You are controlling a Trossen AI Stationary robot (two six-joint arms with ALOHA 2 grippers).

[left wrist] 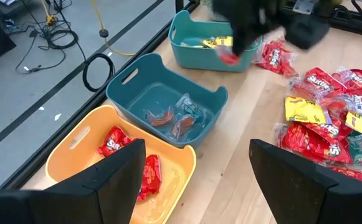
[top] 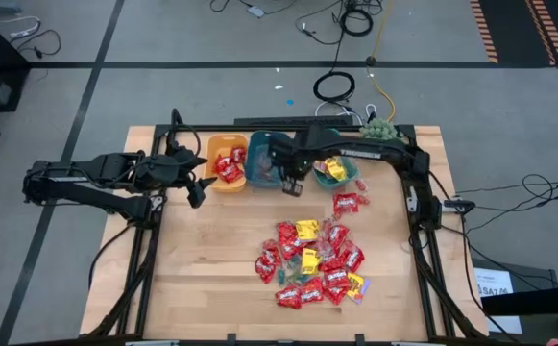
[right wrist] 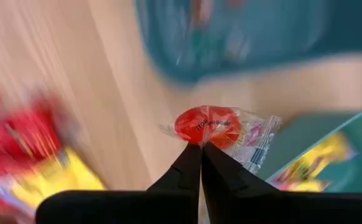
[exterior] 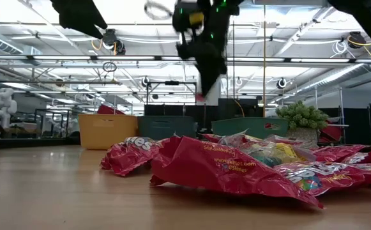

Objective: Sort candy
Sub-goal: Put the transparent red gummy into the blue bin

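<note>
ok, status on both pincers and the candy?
Right pincer shut on a red clear-wrapped candy, above the table by the teal bins. Left pincer open, waiting over the orange bin. Nothing in the way.

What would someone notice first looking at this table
The big heap of red and yellow candy packets on the table's near half stands out. Behind it, the right gripper pinches a small red clear-wrapped sweet near the teal bins, while the open left gripper waits by the orange bin.

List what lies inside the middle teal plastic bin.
The middle teal plastic bin holds a few small clear-wrapped sweets with orange-red centres on its floor. Its near wall hides part of the floor; the orange bin alongside holds red packets.
</note>
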